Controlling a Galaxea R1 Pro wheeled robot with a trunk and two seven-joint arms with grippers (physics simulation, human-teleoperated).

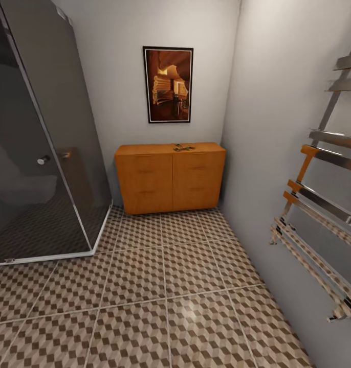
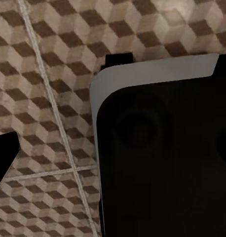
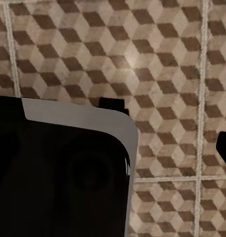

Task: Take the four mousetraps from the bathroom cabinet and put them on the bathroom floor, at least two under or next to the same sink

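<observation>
Brown, beige and cream cubes pattern the bathroom floor (image 1: 165,306) nearest us, its large tiles split by pale grout. Both wrist views look down on this same tiling (image 2: 49,89) (image 3: 157,64), each partly blocked by a black, grey-edged part of the robot's body (image 2: 162,158) (image 3: 58,173). We cannot tell whether either gripper's fingers are apart or together.

At the left of the head view stands a dark glass shower (image 1: 37,153), with a chrome towel rail (image 1: 324,204) on the right wall. Farther back, an orange wooden cabinet (image 1: 170,179) sits against the far wall, doors closed. On its top, near the middle, we see small dark pieces, the mousetraps (image 1: 183,147), too small to count. Above hangs a framed picture (image 1: 168,84).
</observation>
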